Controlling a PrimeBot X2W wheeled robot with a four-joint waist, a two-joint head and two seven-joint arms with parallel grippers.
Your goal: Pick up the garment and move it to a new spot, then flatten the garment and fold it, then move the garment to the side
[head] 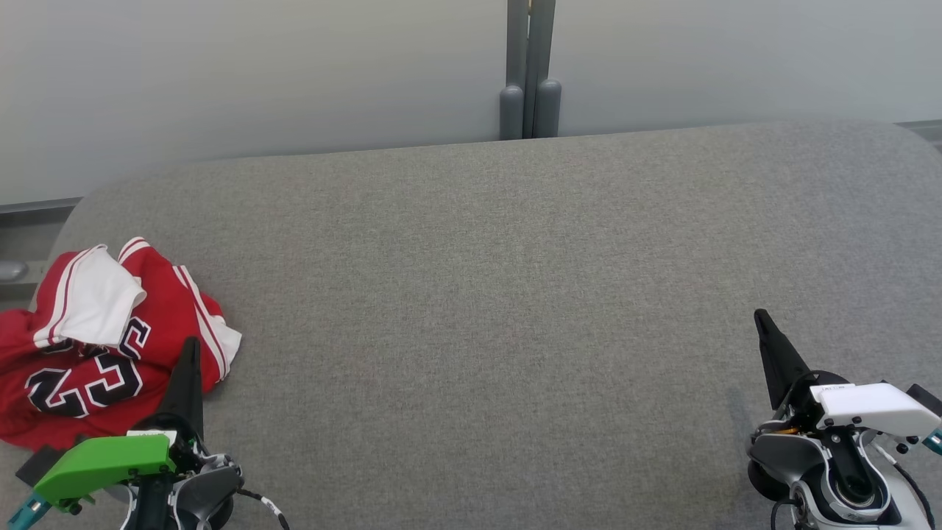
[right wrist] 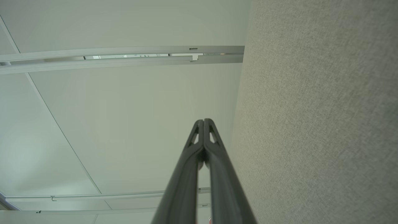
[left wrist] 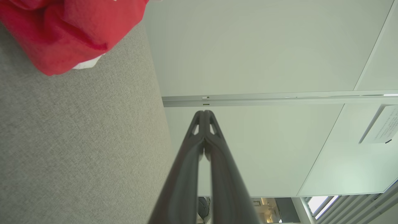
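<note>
The garment (head: 110,338) is a red jersey with white trim and black numerals, lying crumpled at the left end of the grey fabric surface (head: 500,294). A fold of the red cloth (left wrist: 68,28) fills the top left of the left wrist view. My left gripper (head: 193,344) is shut and empty, its tip over the jersey's right edge. Its dark fingers (left wrist: 204,113) press together. My right gripper (head: 759,315) stands shut and empty at the lower right, far from the jersey, with its fingertips (right wrist: 204,120) closed against each other.
A pale wall panel (head: 257,73) runs behind the surface, with a grey vertical post (head: 530,73) at its middle. The surface's far edge curves down at the left corner (head: 66,221) and right corner (head: 920,140). Bare grey fabric spreads between the two grippers.
</note>
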